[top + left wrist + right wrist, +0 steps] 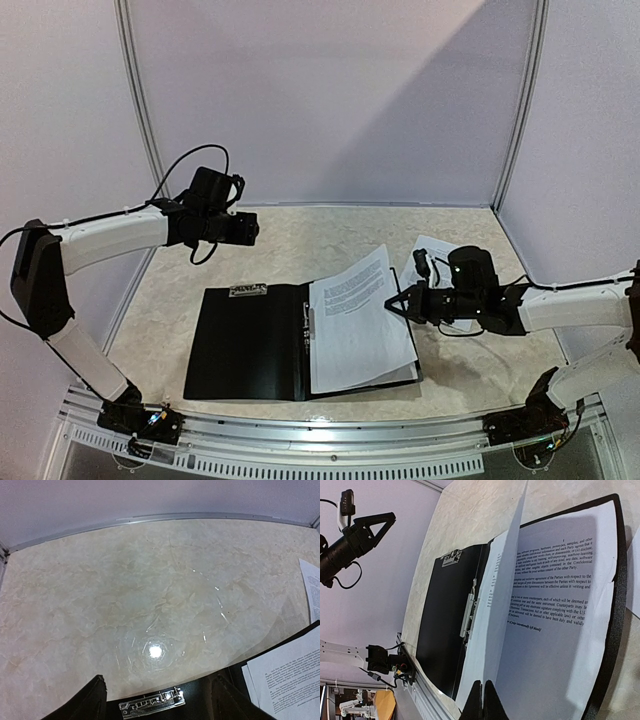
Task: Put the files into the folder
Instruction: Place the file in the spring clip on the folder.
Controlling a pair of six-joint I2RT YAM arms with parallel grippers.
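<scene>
The black folder (245,340) is laid open mid-table, long axis left-to-right, with the files (355,320) on its right half. Their top sheet's right edge is pinched by the nearer right gripper (392,303); the left gripper (252,230) is held spread, far-left.

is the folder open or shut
Open: the folder lies spread flat, both halves showing, with the files on its right half.

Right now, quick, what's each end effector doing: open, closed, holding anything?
Left end effector: open, holding nothing.
Right end effector: closed, pinching the top sheet of the files.
</scene>
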